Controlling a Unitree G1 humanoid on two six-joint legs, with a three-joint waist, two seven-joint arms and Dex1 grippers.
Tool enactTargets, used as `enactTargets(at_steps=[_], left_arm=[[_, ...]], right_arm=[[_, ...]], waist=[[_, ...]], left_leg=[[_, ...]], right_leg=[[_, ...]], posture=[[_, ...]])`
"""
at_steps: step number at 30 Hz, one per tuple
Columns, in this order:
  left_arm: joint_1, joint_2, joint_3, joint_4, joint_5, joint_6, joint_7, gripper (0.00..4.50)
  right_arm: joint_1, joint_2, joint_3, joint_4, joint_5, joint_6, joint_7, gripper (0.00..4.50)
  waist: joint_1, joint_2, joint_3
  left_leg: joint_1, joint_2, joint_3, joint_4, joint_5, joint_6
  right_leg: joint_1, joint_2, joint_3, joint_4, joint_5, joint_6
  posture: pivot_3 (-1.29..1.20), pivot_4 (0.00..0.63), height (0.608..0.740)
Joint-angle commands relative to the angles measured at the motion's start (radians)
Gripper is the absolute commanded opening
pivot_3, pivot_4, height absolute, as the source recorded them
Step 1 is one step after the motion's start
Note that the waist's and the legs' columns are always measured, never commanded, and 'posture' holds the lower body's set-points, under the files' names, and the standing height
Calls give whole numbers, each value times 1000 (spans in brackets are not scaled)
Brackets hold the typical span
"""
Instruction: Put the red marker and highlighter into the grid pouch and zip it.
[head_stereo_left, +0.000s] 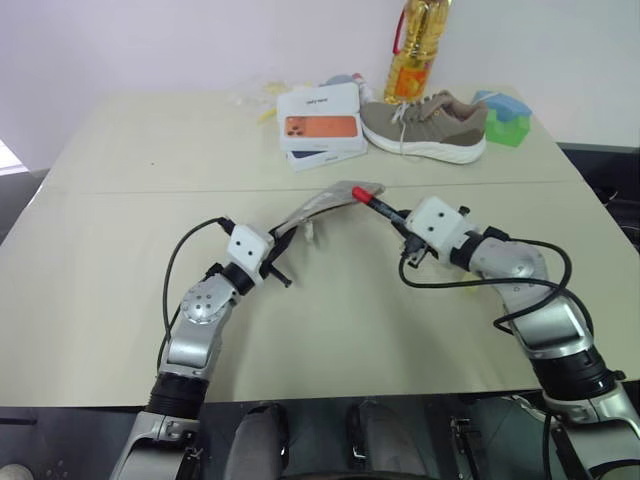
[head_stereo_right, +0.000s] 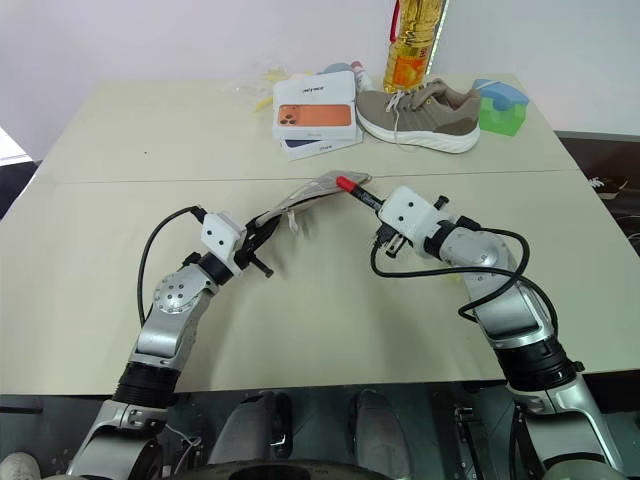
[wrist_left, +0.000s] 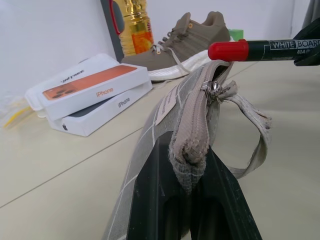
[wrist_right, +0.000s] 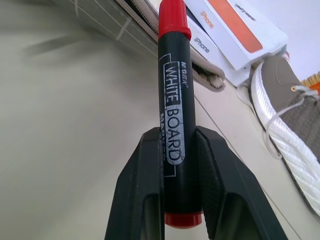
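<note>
The flat grey fabric pouch with thin white grid lines (head_stereo_left: 325, 203) is held off the beige table (head_stereo_left: 120, 200) at one end by the left hand (head_stereo_left: 280, 243), whose two black fingers (wrist_left: 150, 200) are closed tightly on the fabric beside the zipper. The pouch rises from that grip toward the middle of the table, with its metal zipper pull (wrist_left: 210, 89) and a loose fabric strap (wrist_left: 252, 125) near its held end.

The red marker with a black body and red cap (wrist_right: 174, 100) is gripped by the right hand (head_stereo_left: 400, 222), its fingers pressed against both sides of the barrel. The capped tip is pointed at the raised end of the pouch and lies just beside its zipper edge.

At the far side of the table two stacked white phone boxes (head_stereo_left: 320, 125) are seen, with a tan sneaker (head_stereo_left: 425, 125), a yellow oil bottle (head_stereo_left: 415, 50) and green and blue blocks (head_stereo_left: 505, 118) nearby.
</note>
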Motion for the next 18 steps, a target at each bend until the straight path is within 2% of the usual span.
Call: enactTargets(at_steps=[1, 9, 18], left_arm=[[-1, -3, 6, -16, -6, -26, 11, 0], [3, -2, 6, -14, -8, -28, 10, 0], [-1, -4, 0, -14, -16, -31, -6, 0]], right_arm=[[-5, -7, -15, -55, 4, -31, 19, 364], [24, -23, -39, -99, 30, -38, 64, 364], [17, -25, -32, -79, -2, -26, 52, 364]], waist=[[0, 0, 0], [0, 0, 0], [0, 0, 0]], left_leg=[[0, 0, 0, 0, 0, 0], [0, 0, 0, 0, 0, 0], [0, 0, 0, 0, 0, 0]], right_leg=[[0, 0, 0, 0, 0, 0], [0, 0, 0, 0, 0, 0], [0, 0, 0, 0, 0, 0]], posture=[[0, 150, 740], [0, 150, 740], [0, 150, 740]])
